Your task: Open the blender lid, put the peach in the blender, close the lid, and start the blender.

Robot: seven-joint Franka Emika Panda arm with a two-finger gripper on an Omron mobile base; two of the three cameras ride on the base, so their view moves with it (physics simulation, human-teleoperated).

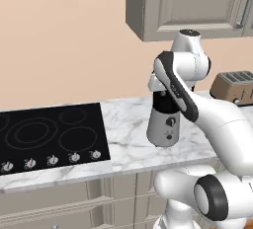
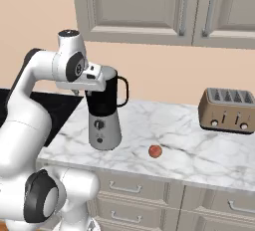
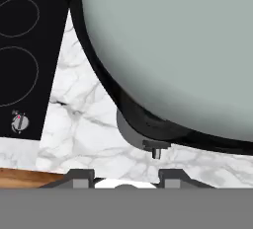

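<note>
Standing mid-bench (image 1: 126, 124) right of the cooktop (image 1: 49, 134), the blender (image 1: 164, 124) has the arm over it; right base view: peach (image 2: 155, 151) lies free near the front edge, toaster (image 2: 226, 110) well apart; hand view: blender lid (image 3: 173, 45) close below, fingers' (image 3: 79, 176) state unclear.

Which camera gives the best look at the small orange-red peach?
The right base view: the small orange-red peach lies unobstructed on the white marble counter, right of the tall dark-jarred, silver-based blender. The left base view and hand view give no look at it.
</note>
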